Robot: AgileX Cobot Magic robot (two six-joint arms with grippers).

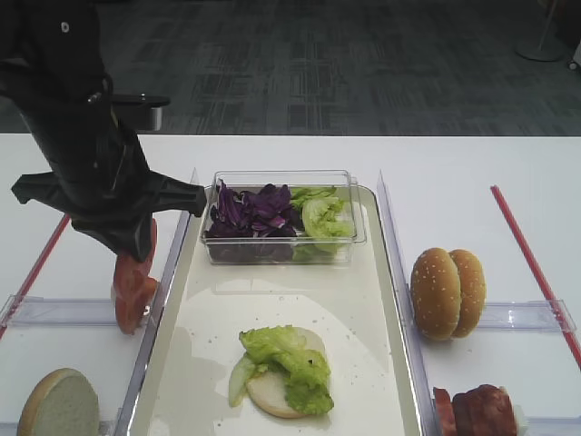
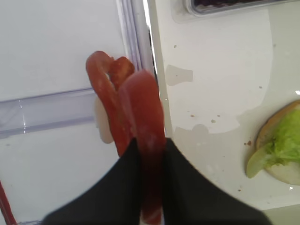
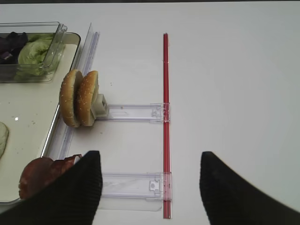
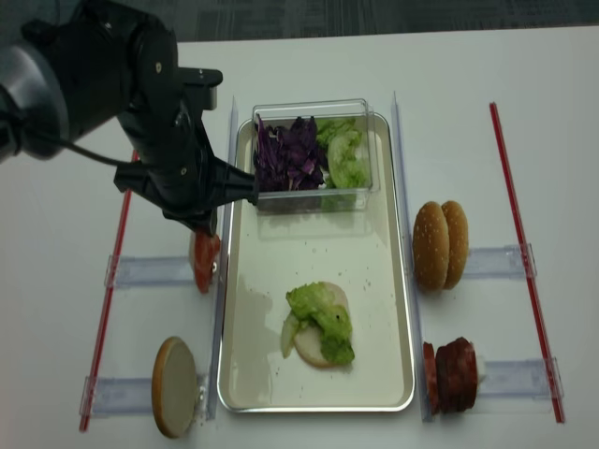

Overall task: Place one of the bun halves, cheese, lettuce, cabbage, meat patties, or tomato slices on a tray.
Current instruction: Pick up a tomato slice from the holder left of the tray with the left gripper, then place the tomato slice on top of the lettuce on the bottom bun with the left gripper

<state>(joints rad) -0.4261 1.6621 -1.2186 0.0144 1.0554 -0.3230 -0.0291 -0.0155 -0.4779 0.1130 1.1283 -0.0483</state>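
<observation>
The left hand (image 2: 149,154) is pinching a tomato slice (image 2: 140,140) beside the tray (image 1: 363,354), so next it should carry it over the bun with lettuce (image 1: 286,368)

White bench (image 1: 472,173) w/ two red strips (image 4: 524,253) (one per side). Clear plastic tub (image 1: 349,213), clear racks (image 3: 136,112) beside.
</observation>
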